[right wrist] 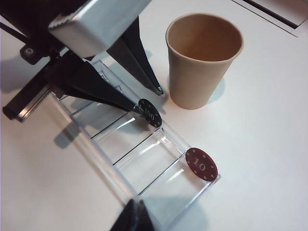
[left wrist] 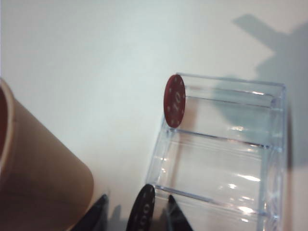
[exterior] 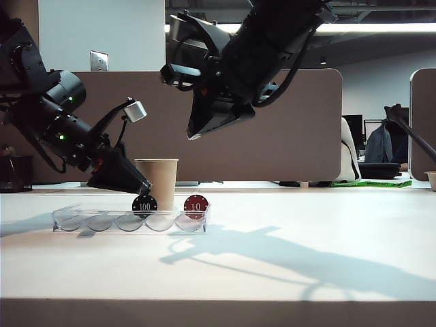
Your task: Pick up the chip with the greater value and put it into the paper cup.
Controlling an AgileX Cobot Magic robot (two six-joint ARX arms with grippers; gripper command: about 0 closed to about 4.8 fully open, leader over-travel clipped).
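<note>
Exterior view: L gripper [exterior: 144,189] astride 100 chip [exterior: 144,204]

Black arms, tapered black fingers, silver wrist block, green LEDs.

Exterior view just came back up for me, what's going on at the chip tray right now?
The left gripper is down at the clear tray, jaws open astride the black 100 chip, which stands on edge in its slot, not yet gripped or lifted. The red 10 chip stands untouched at the tray's end. The paper cup waits upright just behind the tray, empty. The right gripper hangs high above the table, carrying nothing visible.
</note>
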